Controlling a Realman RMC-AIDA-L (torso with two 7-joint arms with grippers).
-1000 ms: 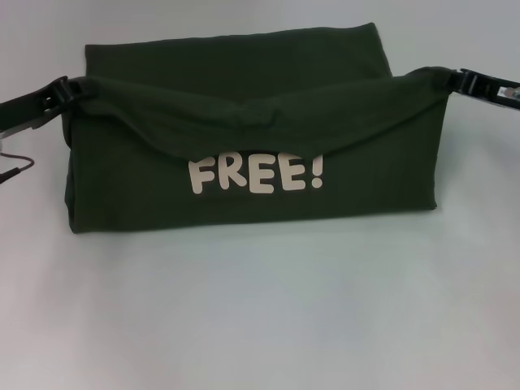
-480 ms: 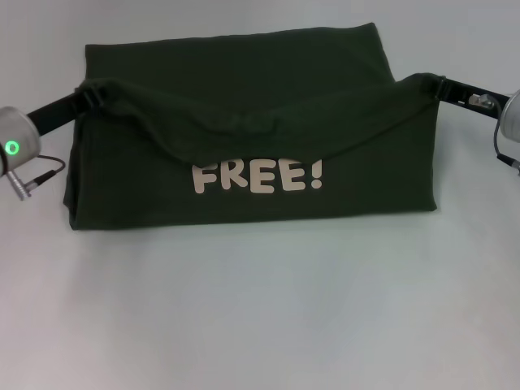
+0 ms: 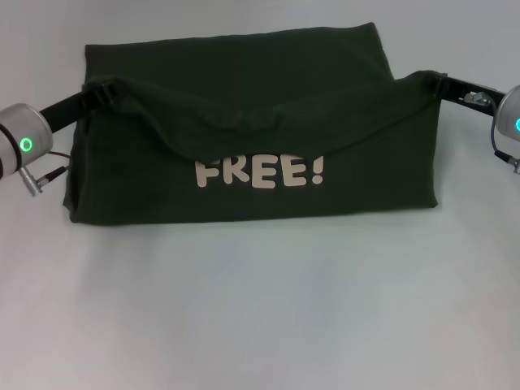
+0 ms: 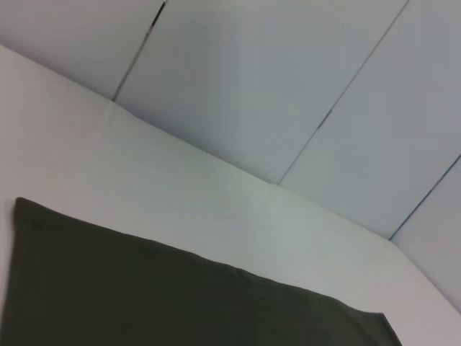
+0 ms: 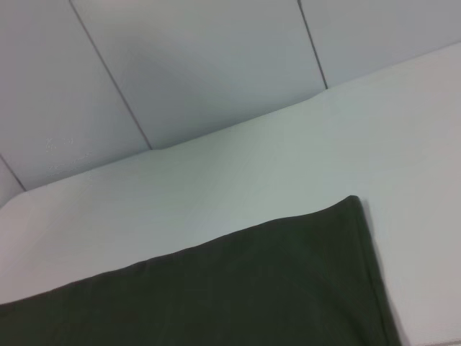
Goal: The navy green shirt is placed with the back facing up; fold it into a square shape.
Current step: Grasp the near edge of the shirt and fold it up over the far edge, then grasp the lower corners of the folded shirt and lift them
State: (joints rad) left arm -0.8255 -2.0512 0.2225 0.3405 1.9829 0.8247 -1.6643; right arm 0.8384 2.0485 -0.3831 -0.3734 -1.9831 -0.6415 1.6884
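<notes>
The navy green shirt [image 3: 244,122] lies on the white table, partly folded, with cream "FREE!" lettering [image 3: 260,172] showing. A folded edge across it is lifted and sags in the middle between the two grippers. My left gripper [image 3: 96,95] is shut on the shirt's left corner. My right gripper [image 3: 439,84] is shut on the right corner. Both hold the cloth above the rest of the shirt. The shirt's far flat part also shows in the left wrist view [image 4: 144,295] and in the right wrist view [image 5: 238,288].
The white table [image 3: 260,309] stretches in front of the shirt. A pale panelled wall [image 4: 288,86] stands behind the table's far edge.
Both grippers have lowered the lifted edge a little and moved toward each other. The fold now covers the tops of the letters. The arms' wrists have come further into view.
</notes>
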